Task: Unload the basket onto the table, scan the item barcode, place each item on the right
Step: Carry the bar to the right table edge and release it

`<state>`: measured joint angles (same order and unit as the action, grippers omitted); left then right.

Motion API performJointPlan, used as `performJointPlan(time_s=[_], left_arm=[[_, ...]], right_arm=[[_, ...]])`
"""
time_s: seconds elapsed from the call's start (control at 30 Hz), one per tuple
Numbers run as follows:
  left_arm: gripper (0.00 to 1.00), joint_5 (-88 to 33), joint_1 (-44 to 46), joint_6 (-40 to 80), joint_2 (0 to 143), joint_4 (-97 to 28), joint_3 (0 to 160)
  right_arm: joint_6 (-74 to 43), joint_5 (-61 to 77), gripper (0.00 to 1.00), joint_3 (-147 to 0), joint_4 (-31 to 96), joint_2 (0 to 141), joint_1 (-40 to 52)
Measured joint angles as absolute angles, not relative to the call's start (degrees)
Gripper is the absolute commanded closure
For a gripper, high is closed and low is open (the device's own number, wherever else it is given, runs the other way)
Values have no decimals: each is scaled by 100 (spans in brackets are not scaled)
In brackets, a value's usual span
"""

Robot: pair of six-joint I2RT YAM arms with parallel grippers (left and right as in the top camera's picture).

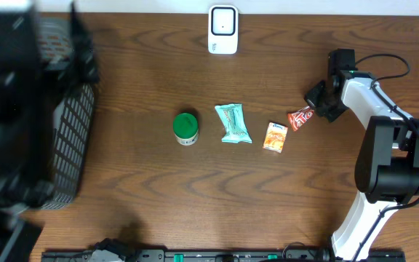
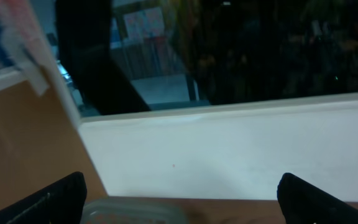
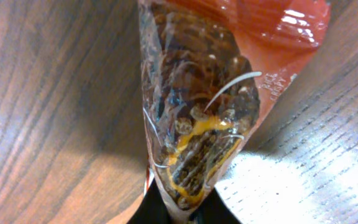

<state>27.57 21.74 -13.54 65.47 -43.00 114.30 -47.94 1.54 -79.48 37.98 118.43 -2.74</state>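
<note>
- I'm watching the right pincer (image 3: 182,214) clenching one end of the red snack packet (image 3: 194,93), the rest reaching out ahead of its fingertips.
- The left pincer (image 2: 180,198) is hanging released, fingers wide, gripping nothing.
- The scanner (image 1: 223,29) is sitting well apart from the right pincer, the orange packet (image 1: 275,136) lying nearer.

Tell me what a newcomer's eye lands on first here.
The right fingers are pinched shut on a red snack packet on the right of the table. Left of it lie an orange packet, a teal wrapper and a green-lidded jar. A white scanner stands at the far edge.
</note>
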Motion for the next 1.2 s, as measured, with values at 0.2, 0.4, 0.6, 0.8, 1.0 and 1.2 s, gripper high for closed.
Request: performJointPlan(time_s=[0.2,0.4,0.6,0.8,1.0,1.2], left_arm=[[2,2877,2174,-1334,5310,-3968,10661],[2,2593,1940,-1330,3999,-3465,9625],[2,2206,1525,-1339,3059,-2904,8569],[2,2137,1404,-1717,2982,-2759,8466],[2,2587,1391,-2152,2978,-4252,8447],[2,2818,1391,-2161,2978,-5739,8165]], right_arm=[[-4786,-71,99,-8068,4462,11848,-395],[-4427,-504,99,-8101,5002,11799,-1313],[-3726,-1393,99,-8084,4648,11548,-2880],[-2858,-1962,99,-8082,3922,11437,-4032],[-2322,-2078,97,-8075,3251,11437,-4593],[-1831,-2130,1,-8075,2862,11437,-4810]])
